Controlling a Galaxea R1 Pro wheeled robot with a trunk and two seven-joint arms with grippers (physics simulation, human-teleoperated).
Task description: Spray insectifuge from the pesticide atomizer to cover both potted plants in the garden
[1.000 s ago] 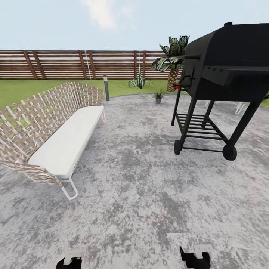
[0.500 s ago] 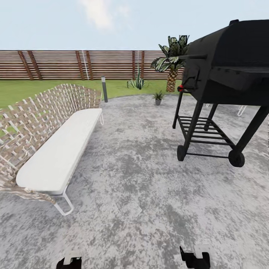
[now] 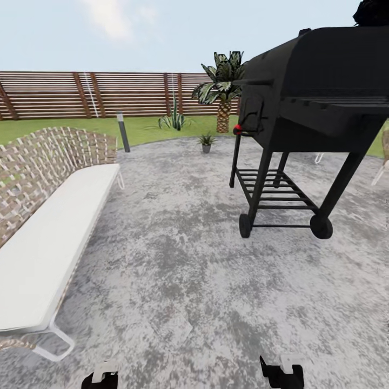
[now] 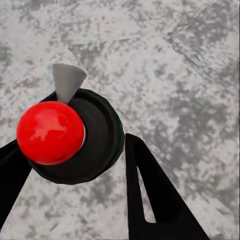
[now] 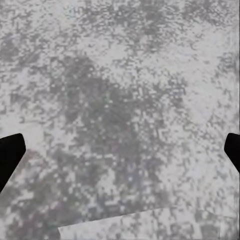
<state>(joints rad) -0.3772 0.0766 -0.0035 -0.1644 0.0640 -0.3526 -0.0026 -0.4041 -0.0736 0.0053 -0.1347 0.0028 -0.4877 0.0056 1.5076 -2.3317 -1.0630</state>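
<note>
My left gripper point(image 4: 75, 142) is shut on the pesticide atomizer point(image 4: 100, 135). In the left wrist view it appears end-on, as a round dark green body with a red ball top and a grey cone nozzle between the black fingers. One potted plant point(image 3: 206, 141), small in a grey pot, stands at the far edge of the patio, left of the grill. The second potted plant is out of view. My right gripper point(image 5: 122, 150) hangs open over bare paving. Both grippers peek in at the bottom of the head view, the left gripper point(image 3: 100, 379) and the right gripper point(image 3: 282, 374).
A big black wheeled grill point(image 3: 302, 124) stands ahead on the right. A woven sofa with a white cushion point(image 3: 48, 237) runs along the left. Beyond the patio point(image 3: 178, 270) are a bollard light point(image 3: 123, 131), a spiky plant point(image 3: 173, 120), a palm point(image 3: 222, 92) and the slat fence point(image 3: 81, 94).
The whole head view has shifted: sofa, grill and plants have slid left and come nearer, so the camera has moved. Both grippers keep their places at the bottom edge.
</note>
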